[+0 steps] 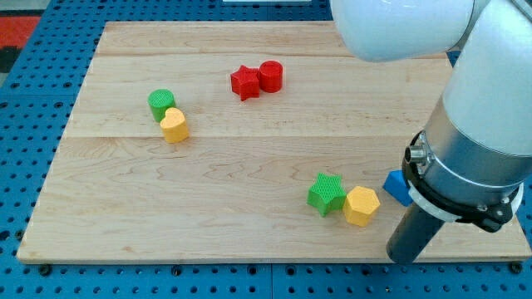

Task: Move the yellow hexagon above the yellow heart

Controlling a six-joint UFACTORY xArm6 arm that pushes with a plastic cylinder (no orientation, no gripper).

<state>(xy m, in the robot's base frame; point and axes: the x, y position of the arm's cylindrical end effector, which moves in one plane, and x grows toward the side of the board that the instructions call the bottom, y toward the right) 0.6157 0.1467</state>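
The yellow hexagon [362, 206] lies at the view's lower right, touching the green star [326, 194] on its left. The yellow heart [174, 125] lies far off at the upper left, touching the green cylinder [161, 103] just above it. My tip [401, 259] is down near the board's bottom edge, a short way right of and below the yellow hexagon, not touching it.
A red star [245, 82] and a red cylinder [270, 75] touch each other at the top middle. A blue block [396, 186], partly hidden by the arm, sits just right of the hexagon. The wooden board [249, 166] lies on a blue pegboard.
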